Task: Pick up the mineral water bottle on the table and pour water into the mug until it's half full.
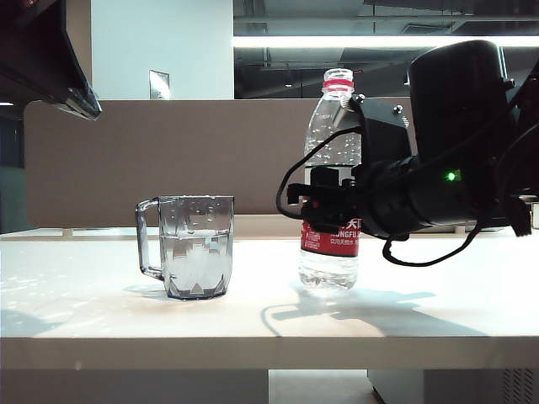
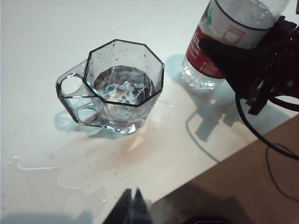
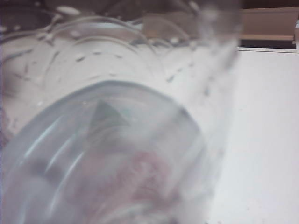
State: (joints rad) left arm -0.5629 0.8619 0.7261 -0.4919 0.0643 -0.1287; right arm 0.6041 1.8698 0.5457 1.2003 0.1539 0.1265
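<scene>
**Observer:** Where was everything at that point?

**Arm:** The mineral water bottle (image 1: pixel 335 181) was held slightly tilted just above the table (image 1: pixel 253 316), its base down, a little right of centre. The mug (image 1: pixel 195 246) stood to its left, near but apart, handle turned away from the bottle, with water (image 2: pixel 122 84) in it to roughly half its height. My right gripper (image 1: pixel 324 202) was at the bottle's label band, coming in from the right. My left gripper (image 2: pixel 133 205) hung above the near side of the mug, its fingertips pressed together with nothing between them.

**Observer:** Were your right jaws clamped on the bottle?

**Arm:** I judged them partly closed around its middle and holding it. My wrist camera was filled with blurred clear plastic, and from outside the jaws sat on either side of the label.

**Observer:** What worried you?

**Arm:** The spill (image 2: pixel 56 179). A puddle and droplets lay on the table near the mug, and the surface looked wet between mug and bottle. A wet label could have slid in my grip. The bottle had no cap on, so any tilt or squeeze would have sent out more water, and thin plastic gives under pressure.

**Observer:** And the mug?

**Arm:** It already looked about half full, so more pouring would have overshot. If I let go and drew back carelessly, I could have tipped the bottle toward it.
</scene>
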